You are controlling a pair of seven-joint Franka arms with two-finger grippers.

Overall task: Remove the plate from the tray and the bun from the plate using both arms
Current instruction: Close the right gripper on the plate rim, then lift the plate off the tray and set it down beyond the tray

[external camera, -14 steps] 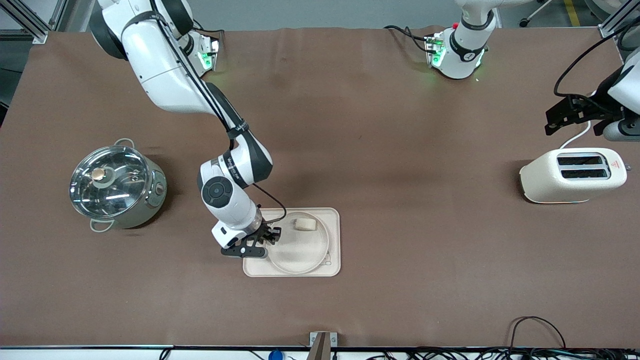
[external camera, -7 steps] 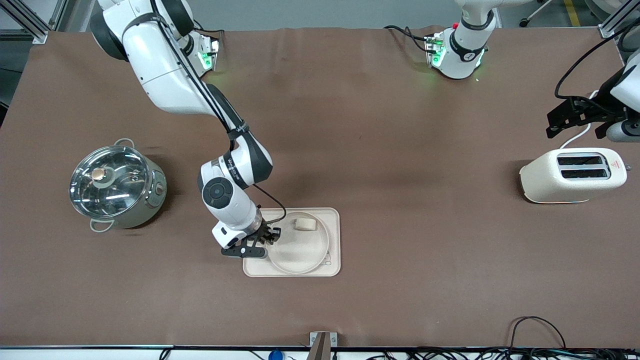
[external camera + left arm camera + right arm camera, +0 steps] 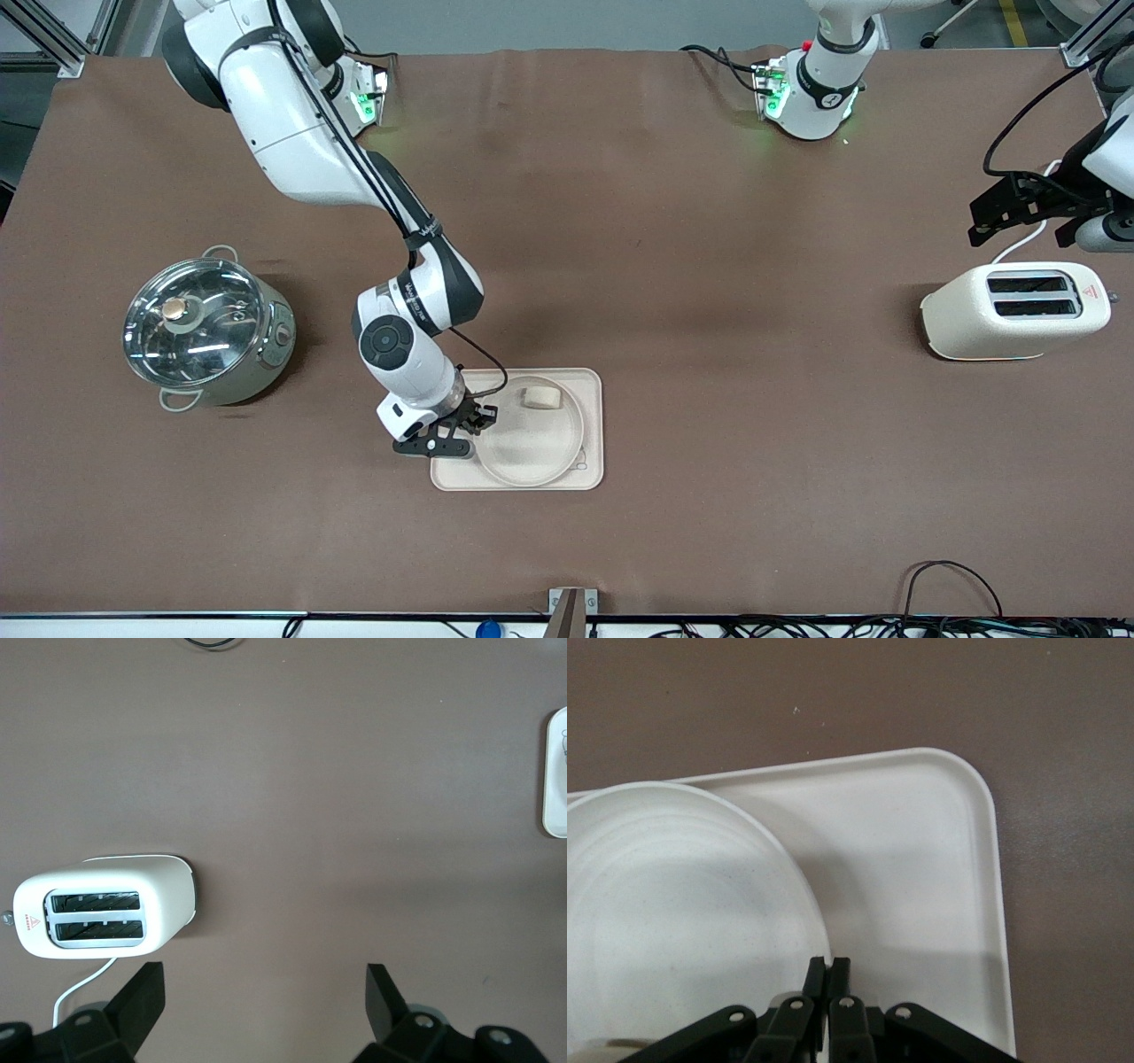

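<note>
- The right claw (image 3: 479, 418) is low over the tray (image 3: 592, 430), at the plate's edge toward the right arm's end of the counter (image 3: 673, 266).
- The right wrist view shows its two fingers (image 3: 816, 979) clenched together on the rim of the plate (image 3: 673, 904); the fingertips pinch the raised rim.
- The plate lies flat in the rectangular cream tray and fills most of it.
- The bun (image 3: 539, 398) rests inside the plate, on the part of it farther from the front camera.
- The bun is near the right claw but not touching it.
- The tray sits at mid-counter, in the half nearer to the front camera.
- The left claw (image 3: 1019, 213) hangs above the counter at the left arm's end, over the surface just beside the toaster (image 3: 1014, 312).
- In the left wrist view its fingers (image 3: 142, 997) stand wide apart, released, with nothing between them.
- The left arm waits.
- The cream toaster stands with its two slots facing up; a white cord leaves it.
- A steel pot with a glass lid (image 3: 208, 330) stands toward the right arm's end of the counter, well apart from the tray.
</note>
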